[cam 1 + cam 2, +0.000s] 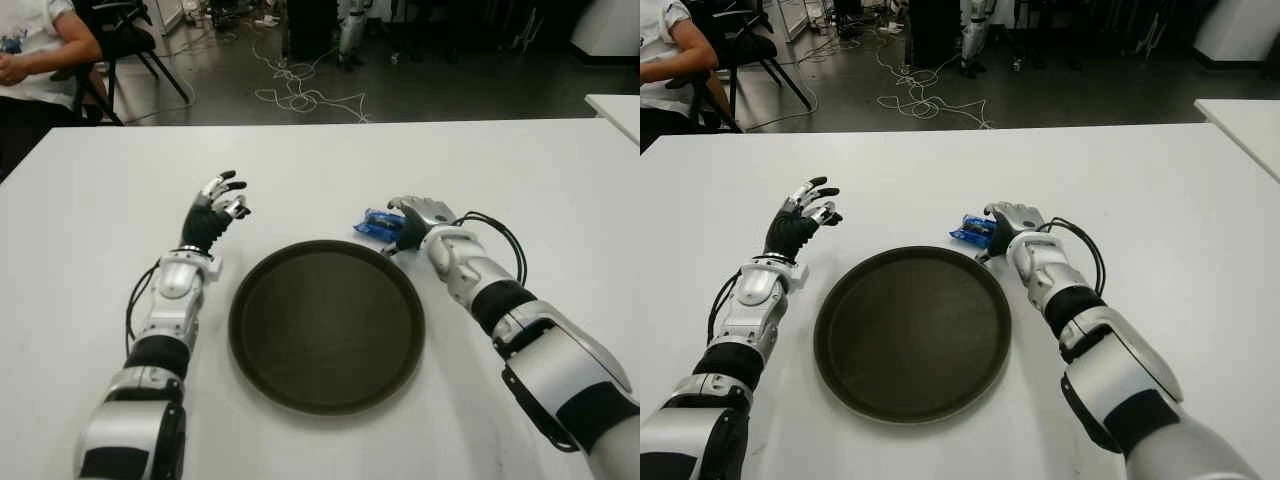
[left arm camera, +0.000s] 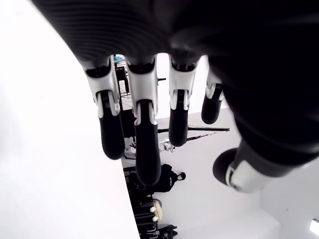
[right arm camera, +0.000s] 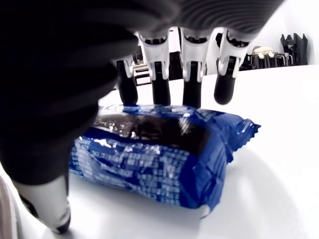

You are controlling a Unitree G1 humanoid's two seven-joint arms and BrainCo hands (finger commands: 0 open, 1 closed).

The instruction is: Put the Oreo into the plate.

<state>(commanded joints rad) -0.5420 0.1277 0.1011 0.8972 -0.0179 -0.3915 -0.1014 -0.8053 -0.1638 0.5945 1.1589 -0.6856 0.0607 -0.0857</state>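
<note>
Crinkled blue foil fills my right wrist view: the Oreo packet [image 3: 159, 154] lies flat on the white table [image 1: 100, 200], and my right hand [image 1: 415, 222] is draped over it from above. Four fingertips [image 3: 192, 92] reach past its far edge while my thumb hangs low on the near side, so the packet sits between them. Whether I have actually clamped it I cannot quite tell; the fingers look curled around it but the foil is not visibly pinched, and the packet seems to be bearing on the table, not lifted. I would call it a grasp being formed, not yet secured.

From my head, the packet sits just beyond the far right rim of the round dark plate [image 1: 260, 330], near it but outside. That placement explains my approach: coming from the right with the wrist low, so the carry to the plate is a short move toward my left and toward me.

My left hand [image 1: 220, 205] shows on the other side of the plate, raised off the table with fingers loosely spread and holding nothing. It is idle and well out of the path.

Nothing stands between packet and plate except the raised rim, which I judge the packet must clear. Slick foil could slip if the grip is shallow. Farther off, a seated person [image 1: 35, 50] and loose cables [image 1: 300, 90] on the floor are beyond the table, no hindrance.
</note>
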